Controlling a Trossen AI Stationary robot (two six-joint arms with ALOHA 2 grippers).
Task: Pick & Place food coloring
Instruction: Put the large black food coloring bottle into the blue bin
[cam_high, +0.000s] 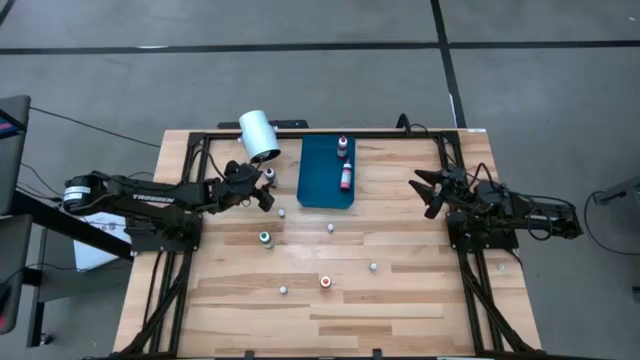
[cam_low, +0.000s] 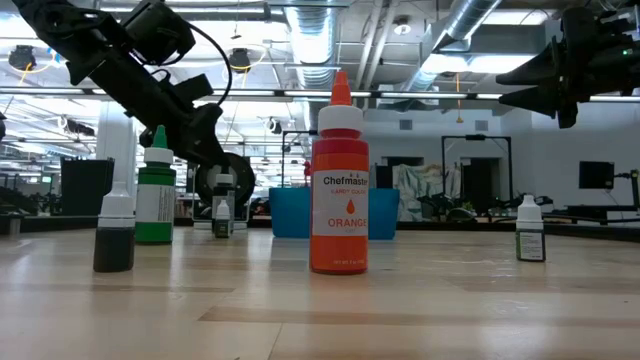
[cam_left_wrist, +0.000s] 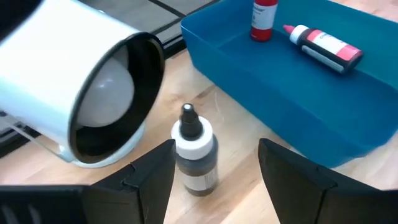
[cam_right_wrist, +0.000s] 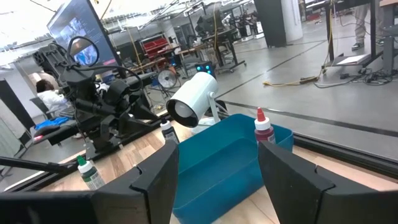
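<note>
Two small red-topped food coloring bottles (cam_high: 345, 163) already inside flat blue plastic tray (cam_high: 322, 190). Left gripper (cam_high: 264, 186), fingers apart, above and short of dark-topped bottle (cam_left_wrist: 195, 151) beside tray, not yet clamped. Right gripper (cam_high: 425, 190) waiting open. Several bottles left on wooden table (cam_high: 400, 300).

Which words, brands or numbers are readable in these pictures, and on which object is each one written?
"Chefmaster": orange bottle, low view.
"ORANGE": same bottle, lower on its label; the small line between them is too blurred to read.
"TROSSEN": probably, on the left arm, high view; very small.
Labels on the pink bottle lying in the blue tray, the dark-topped bottle and the green bottle: unreadable.
</note>
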